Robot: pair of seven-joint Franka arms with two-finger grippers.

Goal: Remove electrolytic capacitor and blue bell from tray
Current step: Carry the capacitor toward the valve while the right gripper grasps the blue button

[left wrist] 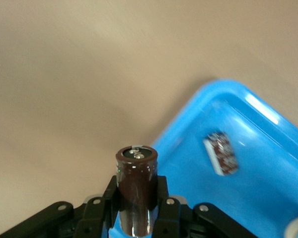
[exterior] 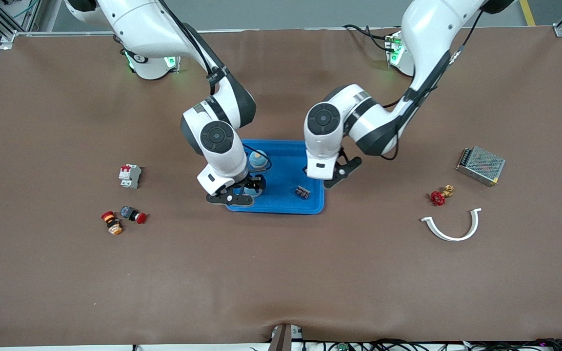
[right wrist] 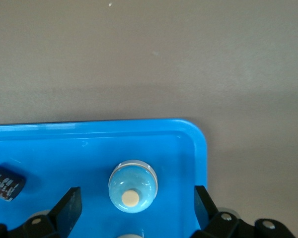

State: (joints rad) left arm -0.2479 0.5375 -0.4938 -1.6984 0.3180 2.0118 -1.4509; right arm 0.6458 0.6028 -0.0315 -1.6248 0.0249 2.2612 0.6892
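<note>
Capacitor (left wrist: 136,191), a dark brown cylinder with a metal top, is pinched upright between the pressed fingers of the left end effector (left wrist: 137,210). In the front view, the left end effector (exterior: 332,181) is seen over the edge of the blue tray (exterior: 281,165) at the end toward the left arm. A second capacitor (exterior: 302,192), dark with pale markings, lies on its side on the tray floor, near the tray's corner nearest the front camera on that same end.

The right end effector (exterior: 234,195) is held over the tray at the end toward the right arm, with its fingers (right wrist: 69,208) spread wide and nothing between them. A blue bell (right wrist: 132,186) with a cream button on top stands in the tray directly between those spread fingers, untouched by them. Another blue bell (exterior: 258,158) is seen in the tray farther from the front camera.

Outside the tray, on the brown table (exterior: 281,273), a white circuit breaker (exterior: 130,176) and two red push buttons (exterior: 124,218) lie toward the right arm's end. A metal power supply (exterior: 480,165), a red-handled valve (exterior: 441,195) and a white curved clip (exterior: 453,226) lie toward the left arm's end, well apart from the tray.
</note>
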